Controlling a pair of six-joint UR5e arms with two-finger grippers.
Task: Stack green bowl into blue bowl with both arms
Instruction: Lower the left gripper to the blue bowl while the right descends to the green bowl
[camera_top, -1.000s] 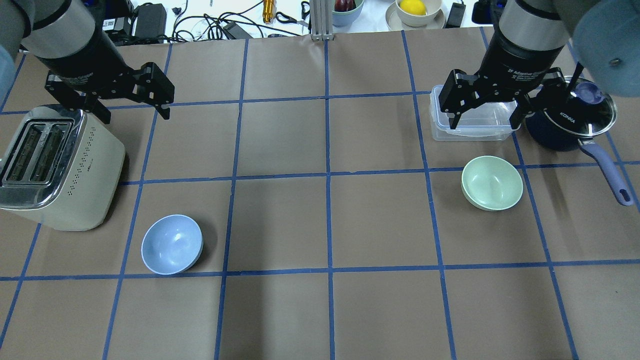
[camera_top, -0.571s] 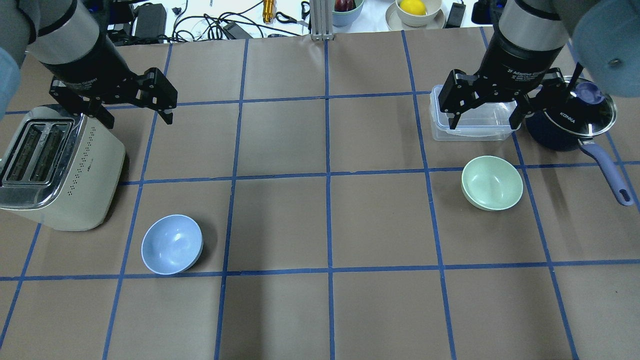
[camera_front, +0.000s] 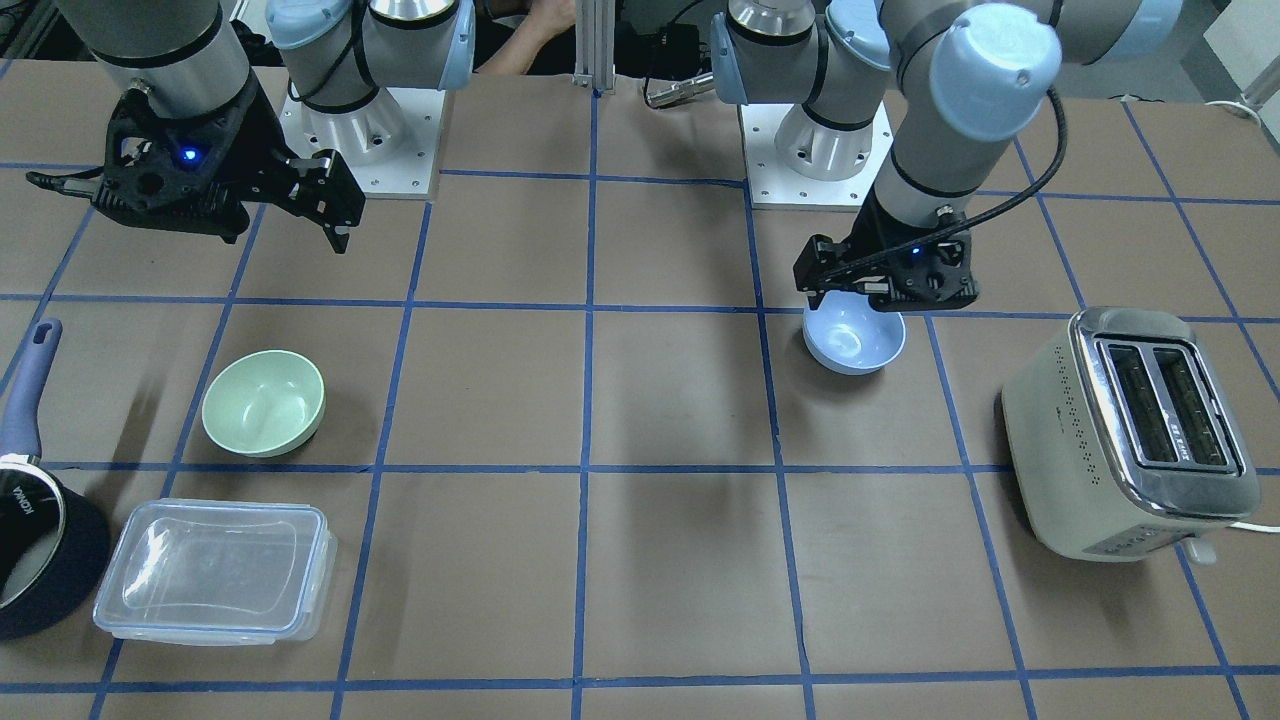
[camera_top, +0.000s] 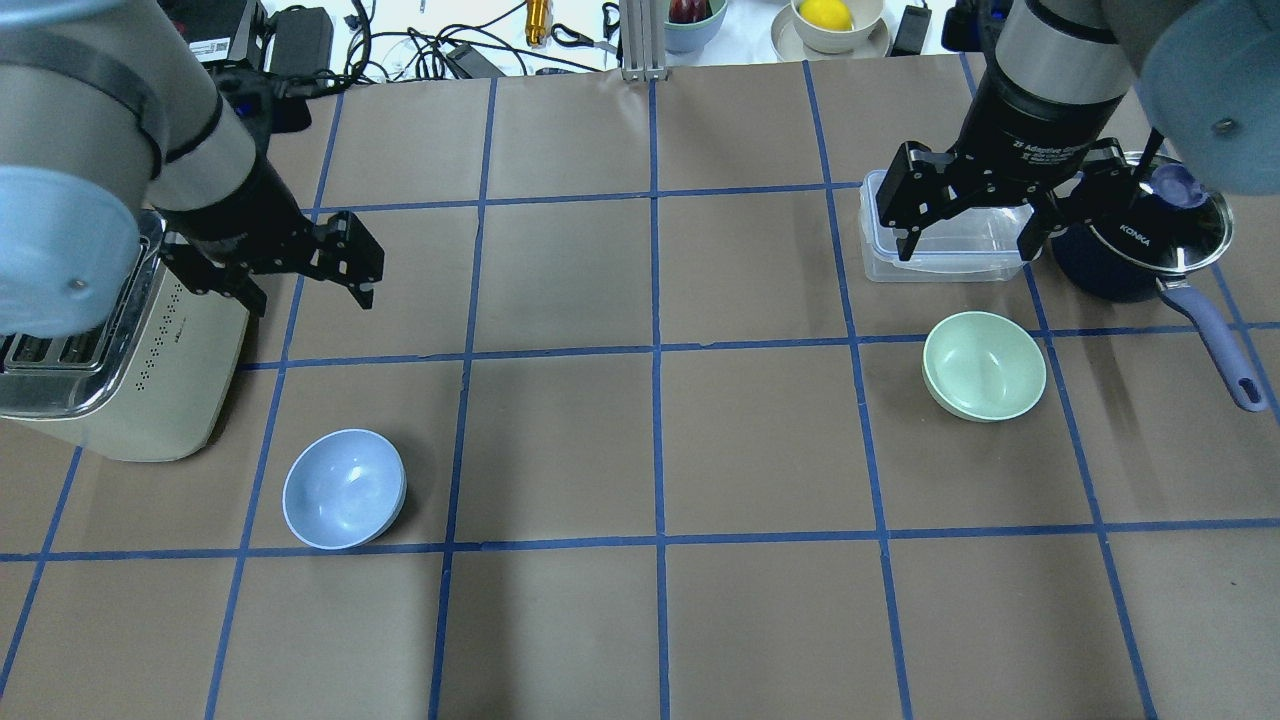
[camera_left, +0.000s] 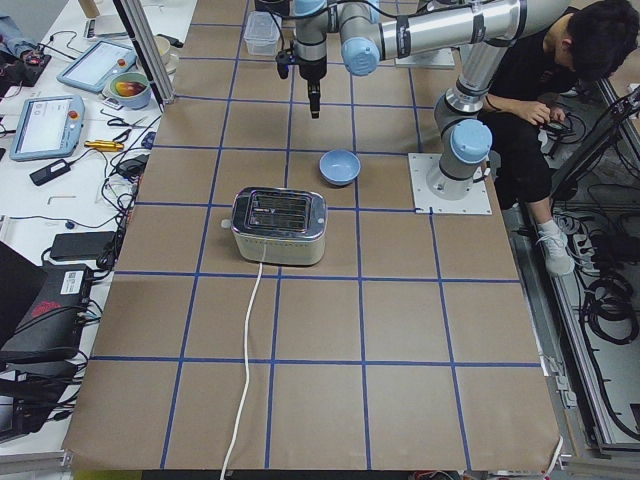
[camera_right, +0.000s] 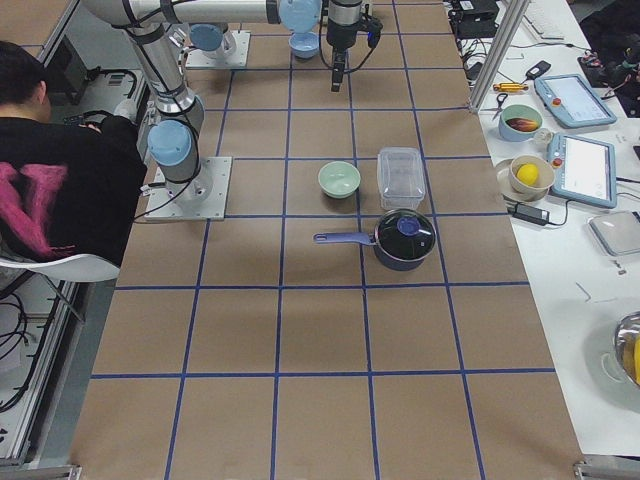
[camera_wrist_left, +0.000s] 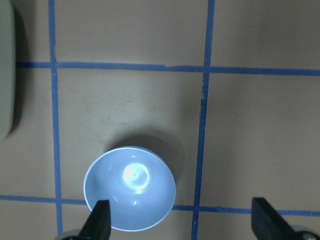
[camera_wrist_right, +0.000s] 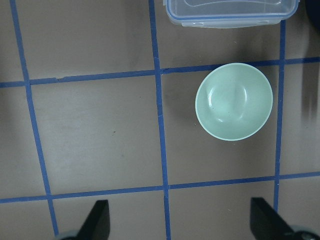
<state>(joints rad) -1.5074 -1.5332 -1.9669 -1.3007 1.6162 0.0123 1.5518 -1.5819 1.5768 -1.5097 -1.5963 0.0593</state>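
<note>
Recorded a shift of the left arm (camera_top: 205, 175) over the past second: carried from the far end of the toaster (camera_top: 150, 400) toward the blue bowl (camera_top: 344, 489), with the left jaws short of it in the overhead view. Noted almost no movement of the right arm (camera_top: 1045, 70), with the right jaws seen over the clear container (camera_top: 945, 262) beside the saucepan (camera_top: 1105, 275).

Found both sets of jaws spread wide, gripping nothing. Located the green bowl (camera_top: 984, 366) upright on the counter (camera_top: 650, 450) on the right side. Located the blue bowl upright, well apart, on the left side. Found neither displaced. Judged the task at approach stage only: no bowl grasped, stacking not begun.

Flagged for visibility:
- Part of the toaster masked by the left arm in the overhead view.
- Far rim of the blue bowl masked by the left jaws in the front-facing view.
- Edge of that bowl overlapped by one fingertip (camera_wrist_left: 101, 220) in the left wrist view.
- Both sets of jaws well above the counter, but unable to tell their true standing over it, given disagreement between views.
</note>
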